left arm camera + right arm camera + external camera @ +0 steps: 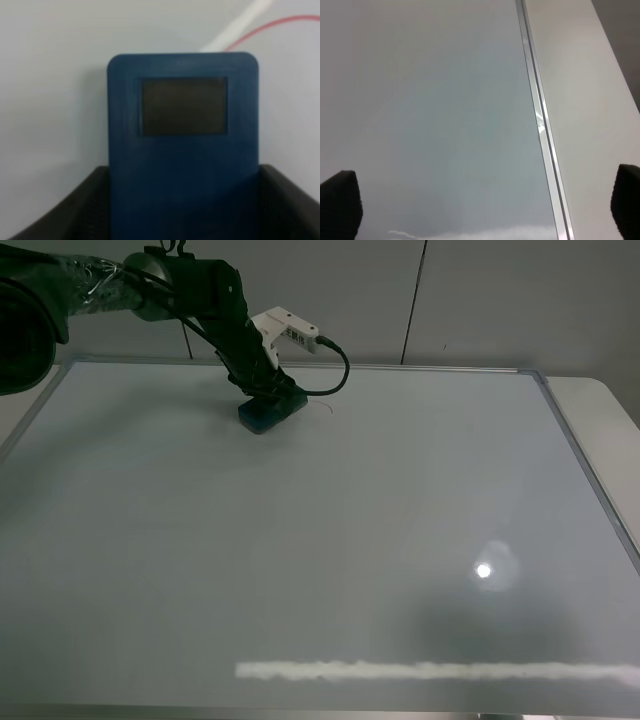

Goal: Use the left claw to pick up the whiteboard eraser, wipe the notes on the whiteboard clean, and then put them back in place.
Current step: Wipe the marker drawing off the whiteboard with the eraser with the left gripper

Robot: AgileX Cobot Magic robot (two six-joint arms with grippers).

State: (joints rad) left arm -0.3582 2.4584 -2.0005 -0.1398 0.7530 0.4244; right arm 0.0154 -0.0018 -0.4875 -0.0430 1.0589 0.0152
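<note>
1. I see my left claw (268, 390) at the far side of the board (330, 540), a bit left of the middle.
2. Its jaws pinch the eraser (270, 412) from both sides.
3. The eraser sits flat on the board, near its far edge.
4. The eraser looks blue, with a dark patch on top.
5. A thin red line of the notes (272, 26) curves just beside the eraser's corner, away from the jaws.
6. My right claw (482, 205) hangs over the board by one edge, jaws spread wide.
7. The board lies on a white counter (600, 410).
</note>
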